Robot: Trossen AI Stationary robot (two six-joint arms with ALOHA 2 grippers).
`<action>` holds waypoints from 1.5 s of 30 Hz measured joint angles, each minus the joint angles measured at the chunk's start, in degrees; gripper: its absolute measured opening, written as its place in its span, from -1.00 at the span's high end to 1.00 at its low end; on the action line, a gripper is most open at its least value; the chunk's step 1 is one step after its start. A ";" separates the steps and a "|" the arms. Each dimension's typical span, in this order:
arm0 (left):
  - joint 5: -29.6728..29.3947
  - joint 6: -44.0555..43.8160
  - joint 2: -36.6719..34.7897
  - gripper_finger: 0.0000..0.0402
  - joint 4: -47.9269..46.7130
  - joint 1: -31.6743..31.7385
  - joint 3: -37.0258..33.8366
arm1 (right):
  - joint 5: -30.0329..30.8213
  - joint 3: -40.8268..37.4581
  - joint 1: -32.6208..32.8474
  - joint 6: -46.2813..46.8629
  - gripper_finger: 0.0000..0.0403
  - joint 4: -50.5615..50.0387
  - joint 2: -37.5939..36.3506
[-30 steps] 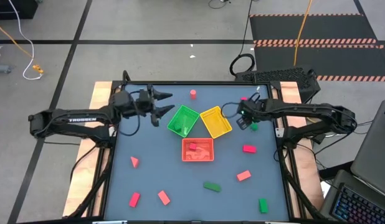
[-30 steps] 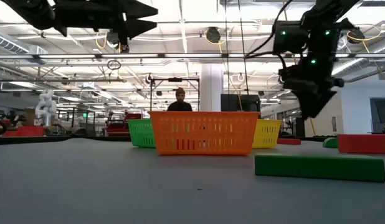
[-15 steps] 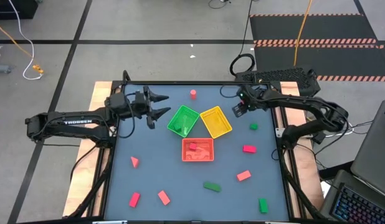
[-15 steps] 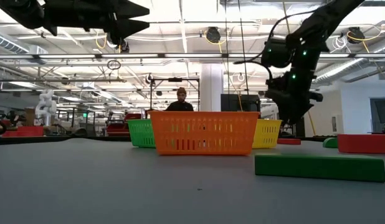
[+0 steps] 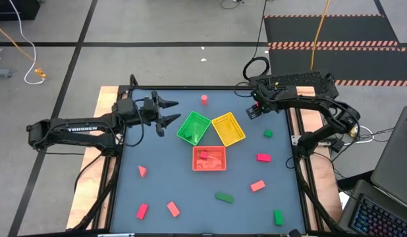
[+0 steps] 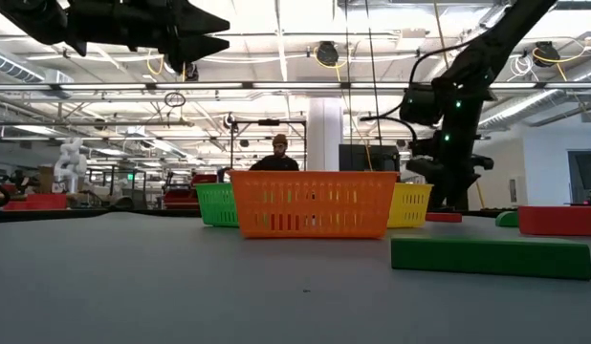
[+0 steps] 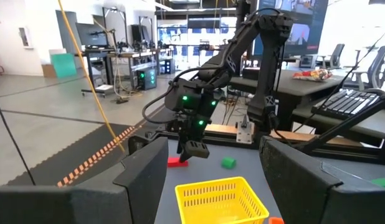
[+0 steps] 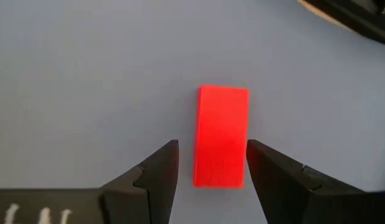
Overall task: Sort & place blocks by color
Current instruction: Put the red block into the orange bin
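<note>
Three mesh trays sit together mid-table: a green tray [image 5: 193, 126], a yellow tray [image 5: 228, 129] beside it, and an orange-red tray [image 5: 209, 158] just in front of both, with a reddish block lying inside it. The right gripper [image 5: 254, 110] is at the far right corner of the table [image 5: 164, 184], lowered over a red brick [image 8: 221, 135]; in the right wrist view its two fingers [image 8: 156, 176] stand apart on either side of the brick, one at each long edge, with a gap showing, so the jaws are released and nothing is grasped. The left gripper [image 5: 172, 110] hangs above the table's far left part, near the green tray, its fingers spread wide and empty. Loose blocks lie scattered on the table: a red cylinder [image 5: 204, 99] by the far edge, a small green block [image 5: 268, 133] and a red block [image 5: 263, 157] on the right, a salmon block [image 5: 258, 185], a green bar [image 5: 224, 197] and a green brick [image 5: 278, 216] toward the near side, and a pink wedge [image 5: 142, 171], a red brick [image 5: 142, 210] and a salmon brick [image 5: 173, 209] on the left. A person [image 6: 279, 153] stands in the room behind the trays.
</note>
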 joint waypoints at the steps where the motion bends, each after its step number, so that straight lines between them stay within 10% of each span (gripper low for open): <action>1: -0.04 -0.04 0.00 -0.26 -0.23 0.03 0.00 | -0.23 0.00 -0.28 -0.10 0.08 0.30 0.60; 13: -0.11 -0.01 0.00 -0.26 -2.07 0.31 0.00 | -0.98 0.11 -1.28 -3.40 0.13 2.15 3.53; 31: -0.13 -0.31 0.00 -0.26 -2.14 0.35 0.00 | 0.46 -0.09 0.95 -9.48 0.97 2.74 3.38; 45: -0.13 -0.28 0.00 -0.26 -3.15 0.35 0.00 | -0.19 -0.09 -0.08 -6.18 0.47 2.53 3.28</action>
